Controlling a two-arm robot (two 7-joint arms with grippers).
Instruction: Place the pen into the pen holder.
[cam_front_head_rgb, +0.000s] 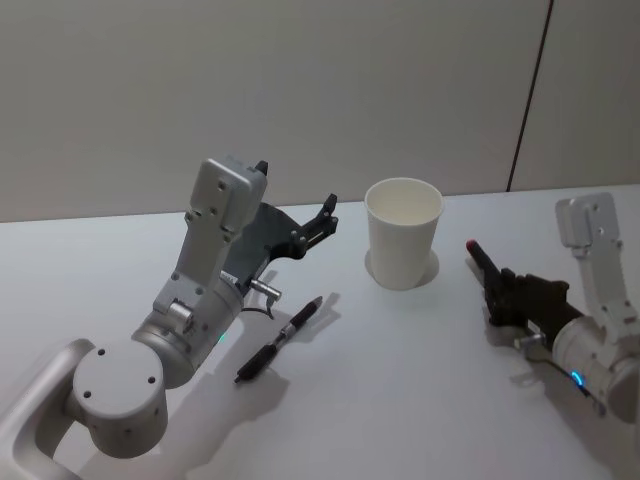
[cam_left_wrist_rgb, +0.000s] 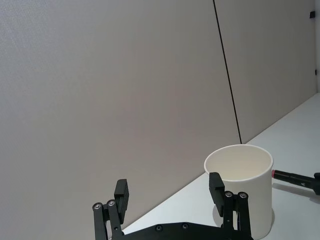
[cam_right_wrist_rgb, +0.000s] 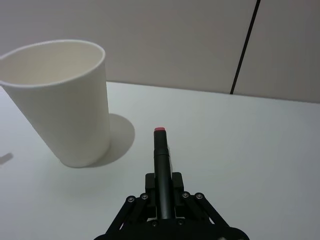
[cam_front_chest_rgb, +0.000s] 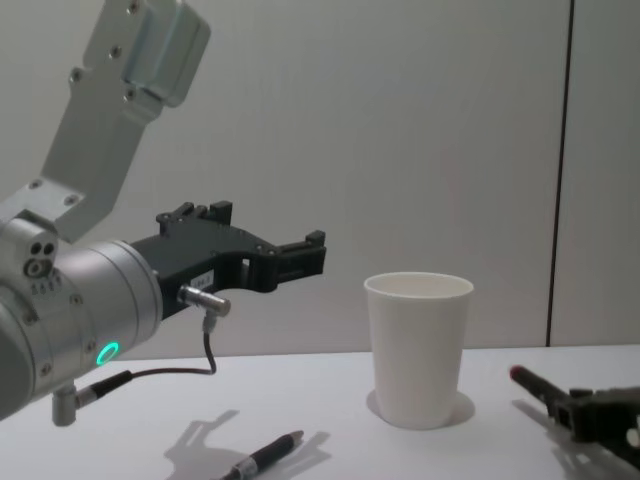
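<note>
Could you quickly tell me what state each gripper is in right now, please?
Left gripper: open, holding nothing.
Right gripper: closed on the red-tipped pen.

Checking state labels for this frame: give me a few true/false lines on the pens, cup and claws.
1. The paper cup stands upright on the table. True.
2. The right claw is empty. False: it is shut on a red-tipped pen that points toward the cup.
3. A second pen lies flat on the table beside the left arm. True.
4. The left claw grips that second pen. False: it is open and raised above the table, holding nothing.
</note>
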